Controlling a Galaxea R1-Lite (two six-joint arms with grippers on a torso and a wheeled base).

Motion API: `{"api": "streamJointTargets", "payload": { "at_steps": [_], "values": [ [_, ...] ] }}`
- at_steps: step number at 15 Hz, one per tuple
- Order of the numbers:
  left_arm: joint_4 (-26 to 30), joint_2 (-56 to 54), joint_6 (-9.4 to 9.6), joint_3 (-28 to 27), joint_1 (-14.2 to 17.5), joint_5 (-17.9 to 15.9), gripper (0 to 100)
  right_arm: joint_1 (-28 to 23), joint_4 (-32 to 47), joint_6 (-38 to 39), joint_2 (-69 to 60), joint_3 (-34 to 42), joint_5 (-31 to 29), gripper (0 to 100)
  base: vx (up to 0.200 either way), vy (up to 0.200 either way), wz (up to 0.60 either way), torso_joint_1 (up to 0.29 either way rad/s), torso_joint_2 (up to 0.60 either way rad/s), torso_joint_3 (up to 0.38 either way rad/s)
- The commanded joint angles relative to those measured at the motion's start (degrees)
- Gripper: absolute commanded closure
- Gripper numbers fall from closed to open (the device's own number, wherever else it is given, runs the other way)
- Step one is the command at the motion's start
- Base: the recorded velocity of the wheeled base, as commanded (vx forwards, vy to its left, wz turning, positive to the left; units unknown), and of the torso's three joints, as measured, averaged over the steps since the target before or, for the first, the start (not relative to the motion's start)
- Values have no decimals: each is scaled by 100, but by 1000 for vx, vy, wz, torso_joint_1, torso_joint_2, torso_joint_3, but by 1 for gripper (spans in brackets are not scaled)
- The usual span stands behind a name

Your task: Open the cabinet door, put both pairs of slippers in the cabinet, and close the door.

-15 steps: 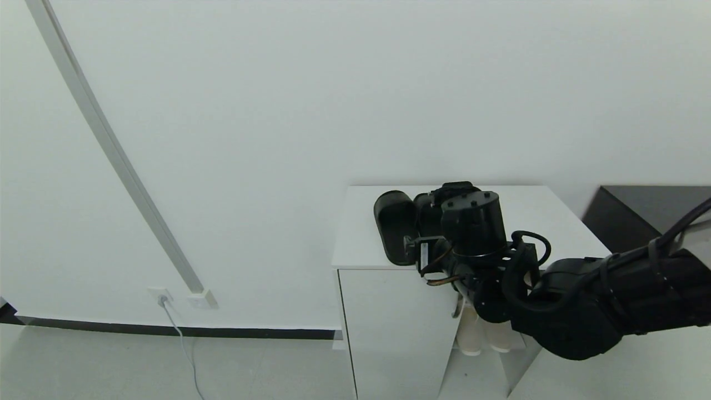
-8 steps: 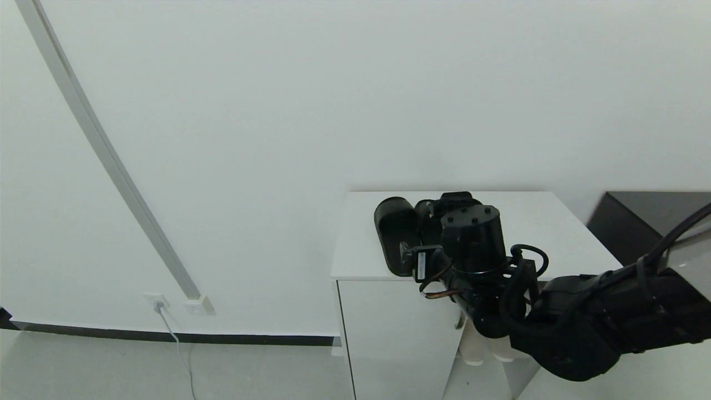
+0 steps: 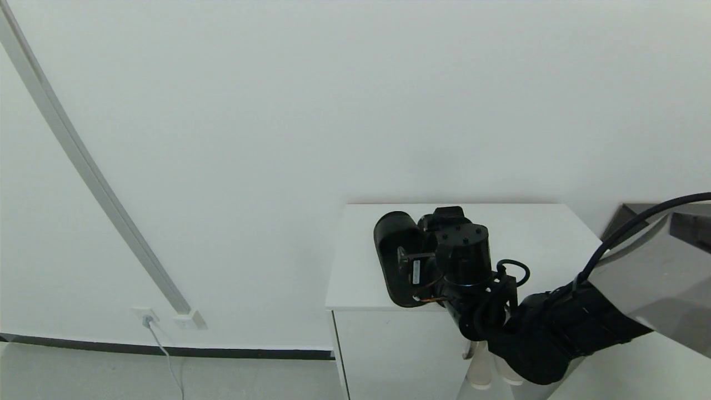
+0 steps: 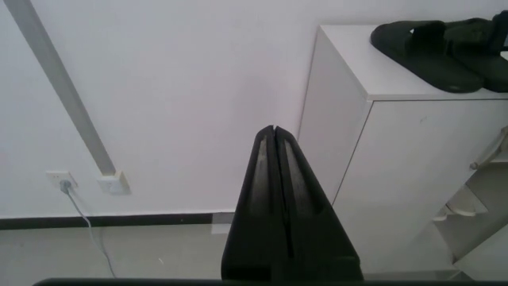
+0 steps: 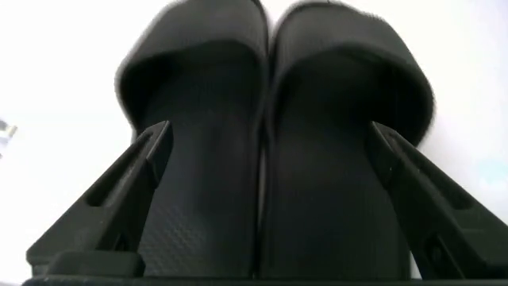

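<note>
A pair of black slippers [image 3: 397,250] lies on top of the white cabinet [image 3: 533,233]. My right arm's wrist [image 3: 461,250] hangs right over them. In the right wrist view the right gripper [image 5: 270,131] is open. One of its fingers [image 5: 119,199] stands outside each of the two black slippers [image 5: 210,159], which lie side by side. The cabinet's right side stands open, with white slippers [image 3: 480,375] on a shelf inside. My left gripper [image 4: 274,139] is shut and holds nothing. It is low and to the left of the cabinet [image 4: 349,63], facing the wall.
A wall socket [image 3: 147,318] with a cable sits low on the wall, left of the cabinet. A slanted cable duct [image 3: 83,161] runs above it. A dark piece of furniture [image 3: 625,214] stands to the cabinet's right. The floor left of the cabinet is open.
The head camera has shifted, so the cabinet sits lower in the picture. My right arm has stayed over the black slippers on the cabinet top.
</note>
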Motion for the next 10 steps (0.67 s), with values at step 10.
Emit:
{"api": "streamJointTargets", "payload": {
  "at_steps": [10],
  "values": [
    [2,-1,-11,0,1,12,100,-557,5,-373,1322,-1583,268,0,0,0,0,0,0,0]
  ]
}}
